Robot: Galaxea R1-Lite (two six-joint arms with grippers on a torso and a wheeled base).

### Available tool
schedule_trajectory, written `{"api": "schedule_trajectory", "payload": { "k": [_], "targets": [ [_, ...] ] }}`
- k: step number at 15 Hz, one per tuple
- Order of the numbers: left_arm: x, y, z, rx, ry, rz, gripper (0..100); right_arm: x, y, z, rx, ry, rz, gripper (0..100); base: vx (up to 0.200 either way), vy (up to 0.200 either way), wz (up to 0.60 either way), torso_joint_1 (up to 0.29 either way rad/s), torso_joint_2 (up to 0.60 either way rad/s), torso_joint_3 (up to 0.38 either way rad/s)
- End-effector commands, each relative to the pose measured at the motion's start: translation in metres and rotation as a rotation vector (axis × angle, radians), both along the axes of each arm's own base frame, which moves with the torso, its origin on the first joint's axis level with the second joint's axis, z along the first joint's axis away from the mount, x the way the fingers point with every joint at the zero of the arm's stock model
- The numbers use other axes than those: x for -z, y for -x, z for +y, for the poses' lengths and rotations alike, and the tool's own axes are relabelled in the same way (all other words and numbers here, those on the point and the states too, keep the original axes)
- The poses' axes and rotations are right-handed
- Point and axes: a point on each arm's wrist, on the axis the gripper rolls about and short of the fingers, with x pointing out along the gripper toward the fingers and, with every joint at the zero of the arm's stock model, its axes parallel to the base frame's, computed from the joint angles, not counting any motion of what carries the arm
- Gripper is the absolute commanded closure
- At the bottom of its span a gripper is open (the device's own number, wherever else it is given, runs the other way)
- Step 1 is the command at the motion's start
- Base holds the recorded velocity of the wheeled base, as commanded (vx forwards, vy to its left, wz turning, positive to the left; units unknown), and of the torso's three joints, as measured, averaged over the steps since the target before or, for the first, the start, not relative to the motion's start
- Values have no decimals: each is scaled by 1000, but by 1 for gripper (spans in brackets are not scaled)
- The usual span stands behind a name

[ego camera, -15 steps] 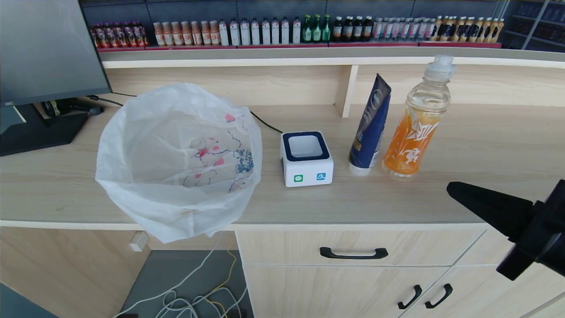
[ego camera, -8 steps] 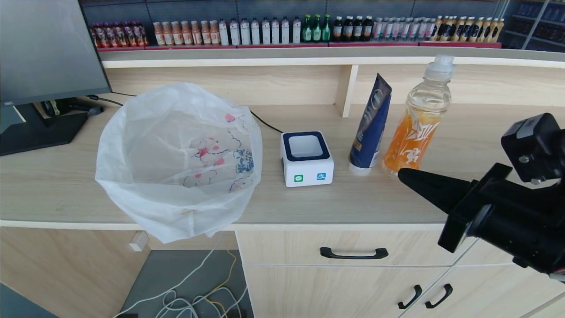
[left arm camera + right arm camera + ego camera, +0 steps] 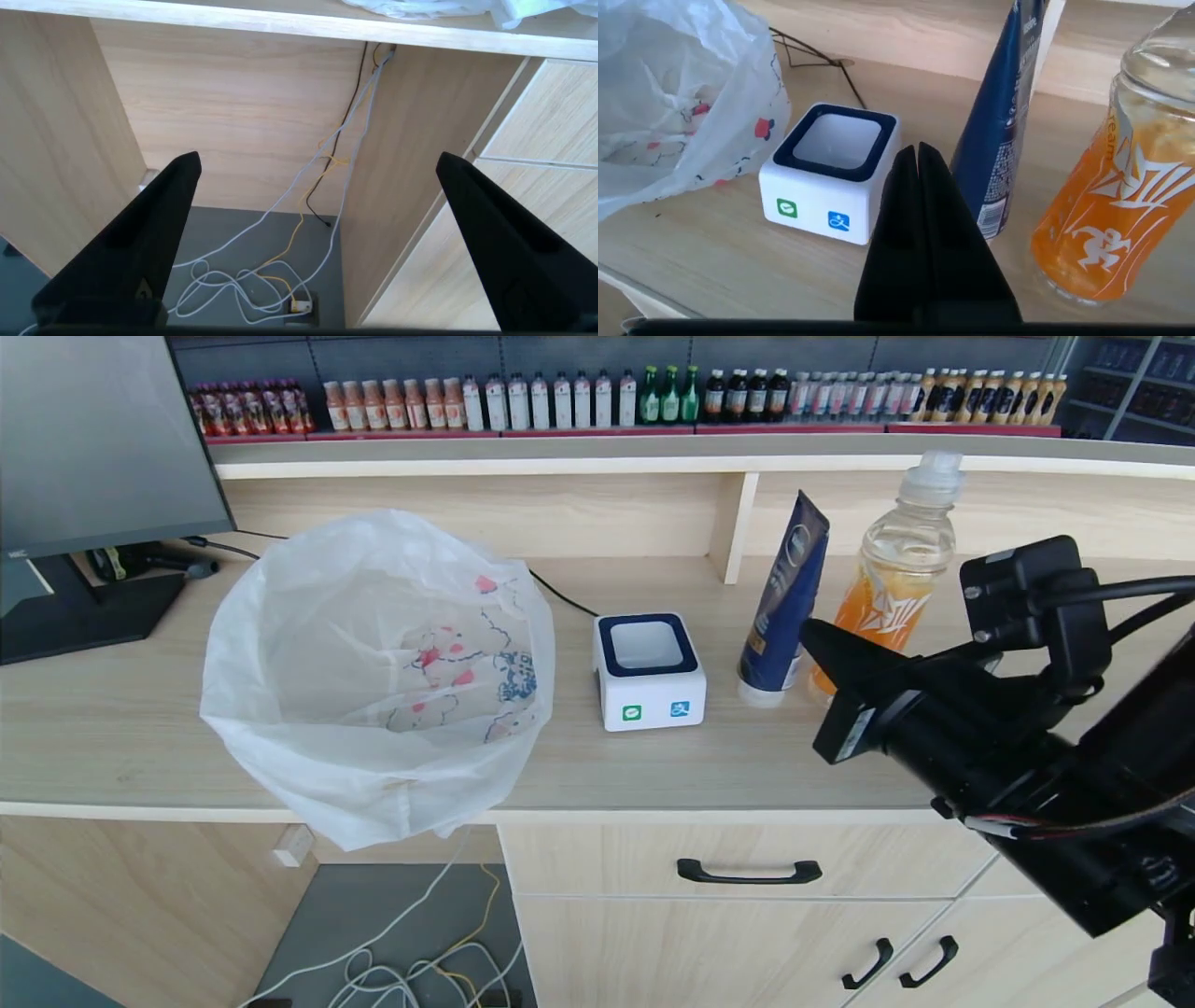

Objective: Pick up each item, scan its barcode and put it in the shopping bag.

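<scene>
On the counter (image 3: pixel 607 770), the blue tube (image 3: pixel 782 602) and orange drink bottle (image 3: pixel 894 569) stand upright side by side, right of the scanner (image 3: pixel 648 670). The shopping bag (image 3: pixel 373 672) gapes open at the left. The right pincer (image 3: pixel 810 633), tips pressed together, hovers just before the tube. The left pincer (image 3: pixel 318 161) hangs spread wide below the counter.

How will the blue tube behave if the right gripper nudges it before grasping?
The blue tube stands on its small white cap, tall and narrow, so a side nudge would probably tip it, perhaps against the orange bottle close beside it. Its body looks like soft plastic, likely to give under a squeeze.
</scene>
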Motion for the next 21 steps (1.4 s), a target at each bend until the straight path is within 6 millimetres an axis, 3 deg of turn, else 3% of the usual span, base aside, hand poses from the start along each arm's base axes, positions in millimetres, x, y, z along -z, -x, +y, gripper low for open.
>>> {"api": "schedule_trajectory", "payload": {
  "k": [1, 2, 3, 9, 14, 21],
  "targets": [
    [0, 0, 0, 0, 1, 1, 0, 13, -7, 9, 14, 26, 38, 100, 0, 0, 0, 0, 0, 0],
    [0, 0, 0, 0, 1, 1, 0, 14, -9, 9, 35, 23, 42, 100, 0, 0, 0, 0, 0, 0],
    [0, 0, 0, 0, 1, 1, 0, 11, -11, 10, 39, 6, 38, 0, 0, 0, 0, 0, 0, 0],
    [0, 0, 0, 0, 1, 1, 0, 23, -29, 20, 170, -94, 94, 0, 0, 0, 0, 0, 0, 0],
    [0, 0, 0, 0, 1, 1, 0, 14, -55, 33, 190, -147, 51, 0, 0, 0, 0, 0, 0, 0],
    [0, 0, 0, 0, 1, 1, 0, 26, -71, 30, 227, -133, 60, 0, 0, 0, 0, 0, 0, 0]
  ]
}}
